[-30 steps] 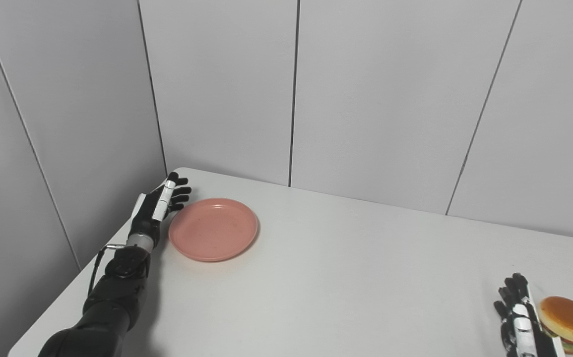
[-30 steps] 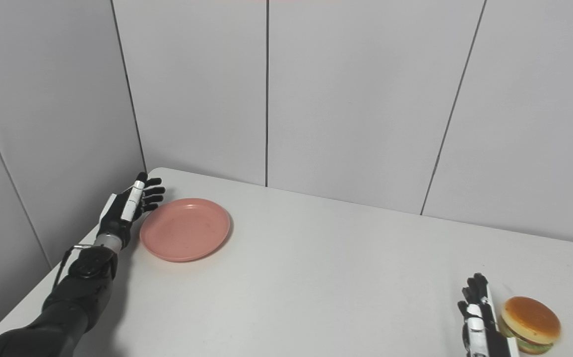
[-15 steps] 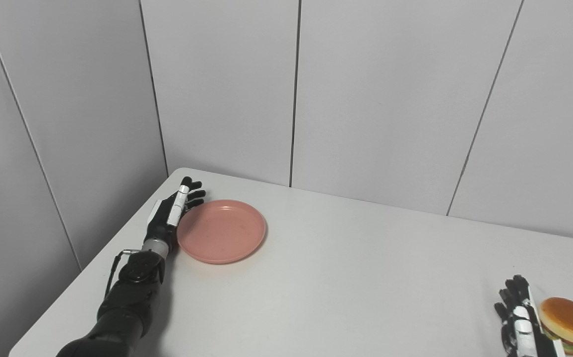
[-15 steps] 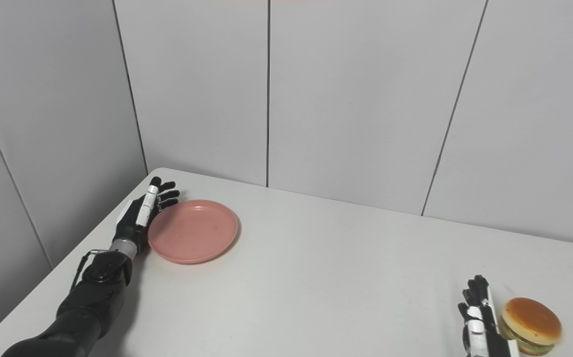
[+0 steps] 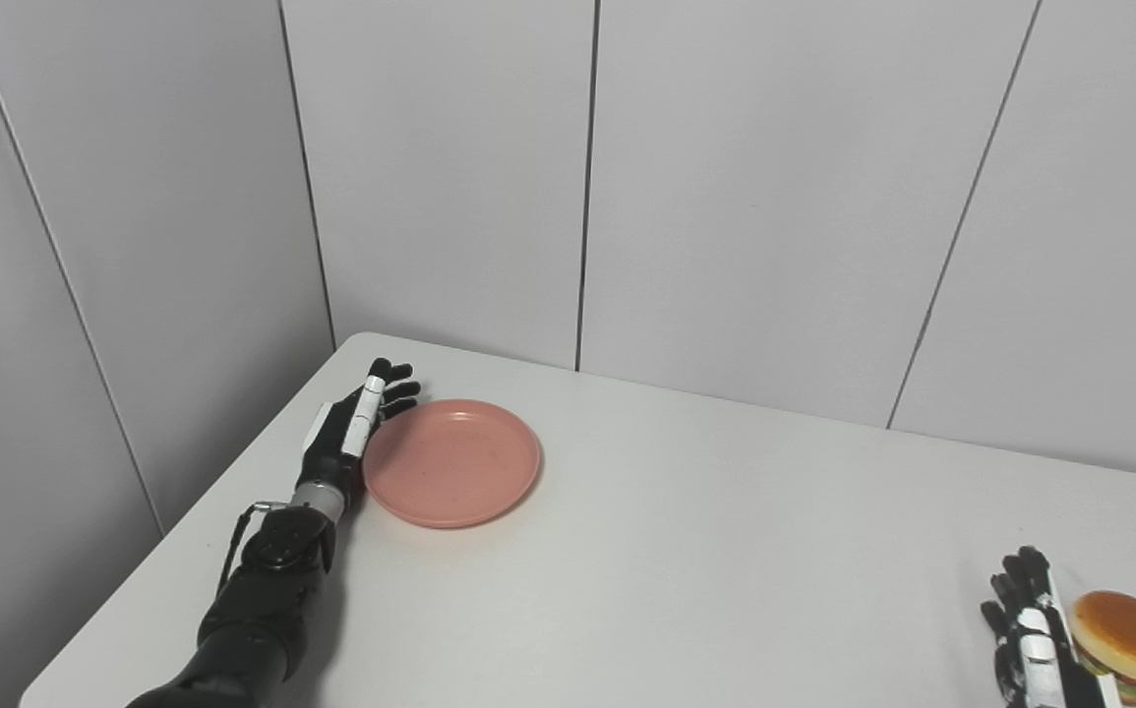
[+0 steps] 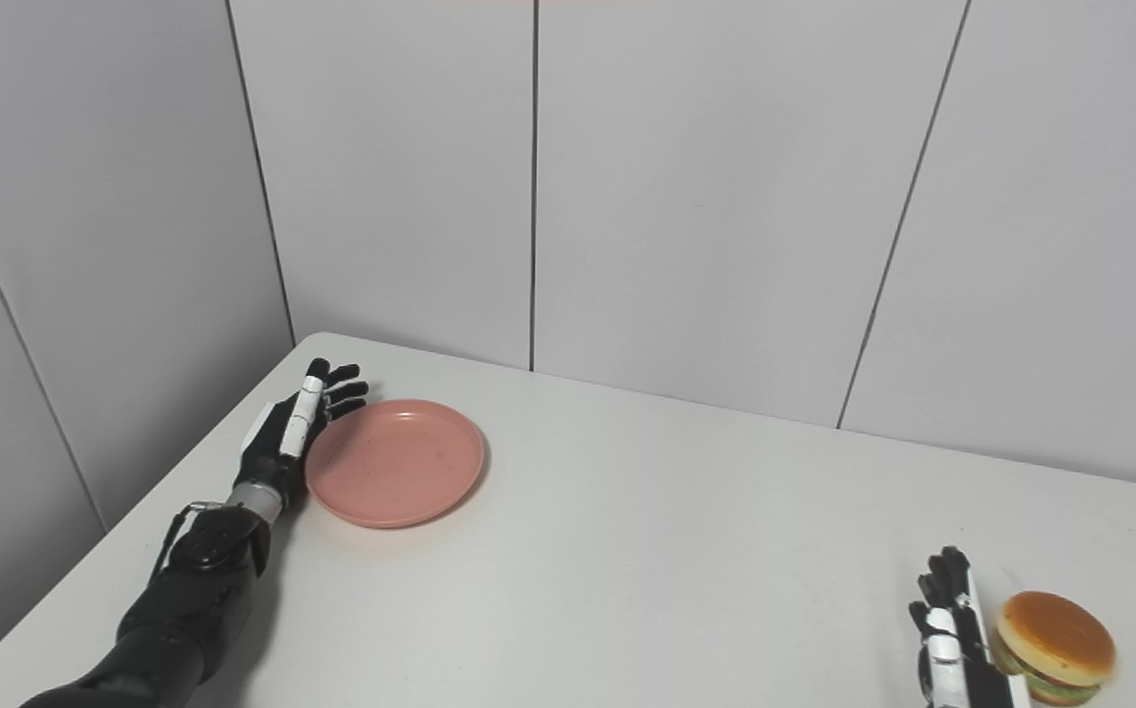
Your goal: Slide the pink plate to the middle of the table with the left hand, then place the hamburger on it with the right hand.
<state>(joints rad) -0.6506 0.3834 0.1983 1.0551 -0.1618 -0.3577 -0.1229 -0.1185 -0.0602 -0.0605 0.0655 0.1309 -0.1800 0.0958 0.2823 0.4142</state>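
While the flat, splayed left hand [image 5: 351, 438] presses the pink plate's [image 5: 451, 462] left rim at centre-left, step one runs — push rightward; the empty right hand [image 5: 1025, 634] waits beside the hamburger [image 5: 1128, 644], lower right.

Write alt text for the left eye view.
The left hand, fingers spread, rests against the left rim of a pink plate near the white table's far left corner. At the bottom right edge, the right hand sits open beside a hamburger. Grey wall panels stand behind.
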